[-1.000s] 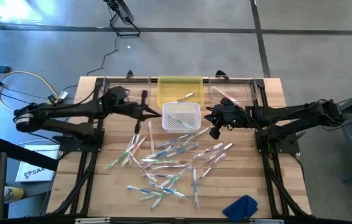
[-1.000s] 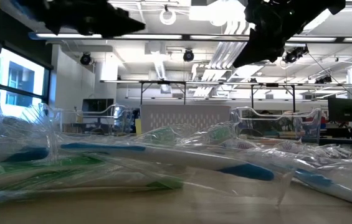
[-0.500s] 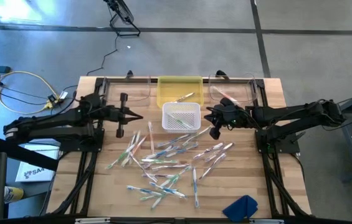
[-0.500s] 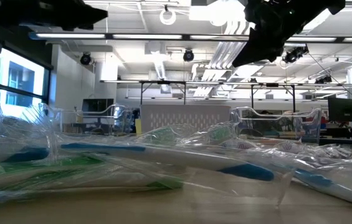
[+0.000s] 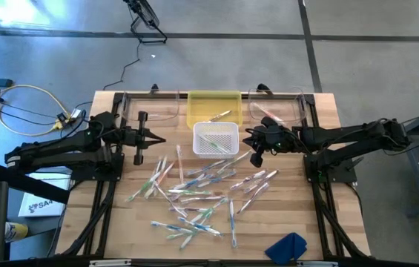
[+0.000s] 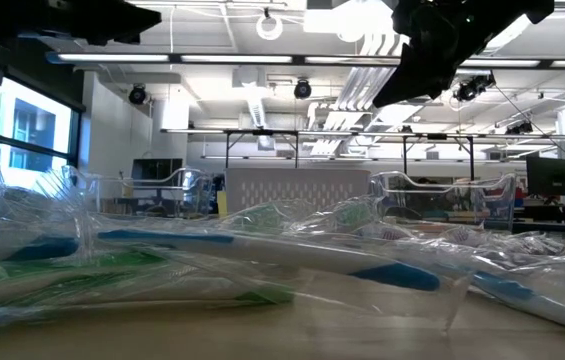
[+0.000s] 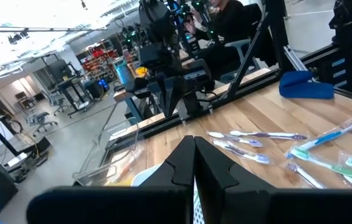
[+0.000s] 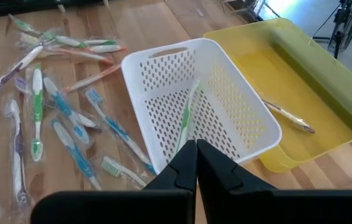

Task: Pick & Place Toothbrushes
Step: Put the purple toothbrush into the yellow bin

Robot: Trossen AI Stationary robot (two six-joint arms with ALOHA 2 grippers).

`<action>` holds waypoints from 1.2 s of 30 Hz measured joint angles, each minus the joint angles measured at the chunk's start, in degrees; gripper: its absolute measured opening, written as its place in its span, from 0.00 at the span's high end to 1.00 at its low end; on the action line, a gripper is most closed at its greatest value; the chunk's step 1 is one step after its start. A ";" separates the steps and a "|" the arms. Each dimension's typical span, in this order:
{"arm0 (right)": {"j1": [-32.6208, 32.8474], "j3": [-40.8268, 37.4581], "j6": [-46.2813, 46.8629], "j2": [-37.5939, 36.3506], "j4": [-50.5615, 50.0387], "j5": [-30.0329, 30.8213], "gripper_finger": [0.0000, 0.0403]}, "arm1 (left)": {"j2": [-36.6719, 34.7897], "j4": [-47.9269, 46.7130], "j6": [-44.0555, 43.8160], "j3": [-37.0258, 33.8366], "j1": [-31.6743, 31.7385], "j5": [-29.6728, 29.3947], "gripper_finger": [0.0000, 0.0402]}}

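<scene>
Many toothbrushes [image 5: 194, 194], white with green, blue, pink or purple accents, some in clear wrappers [image 6: 262, 255], lie scattered flat on the wooden table. One green toothbrush [image 8: 185, 118] lies in the white perforated basket [image 5: 203, 147]. Another [image 8: 286, 116] lies in the yellow tray [image 5: 202, 107] behind it. My left gripper [image 5: 163, 139] hangs shut above the table, to the left of the basket, holding nothing. My right gripper [image 5: 248, 141] hangs shut just right of the basket, tilted down toward it [image 8: 195, 152], also holding nothing.
Clear plastic bins stand at the far edge, left [image 5: 162, 108] and right [image 5: 277, 108] of the yellow tray. A blue cloth [image 5: 287, 247] lies at the near right corner. Black frame rails [image 5: 113, 185] run along both table sides. Bare wood shows at the near left.
My left gripper has drawn back from beside the basket toward the table's left edge, staying shut and level, most of it in the first half second. The right arm and the toothbrushes have kept still.
</scene>
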 joint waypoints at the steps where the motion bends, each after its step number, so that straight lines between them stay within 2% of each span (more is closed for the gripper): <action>1: 0.00 0.00 -0.01 0.00 0.00 0.01 1.00 | 0.00 0.01 0.00 0.00 0.00 -0.01 1.00; 25: 0.00 0.00 0.02 0.00 0.00 -0.04 1.00 | 0.02 0.04 0.44 0.00 0.00 0.05 1.00; 36: -0.02 0.00 0.15 0.00 0.00 -3.16 1.00 | 0.02 -0.07 0.46 0.01 0.02 0.11 1.00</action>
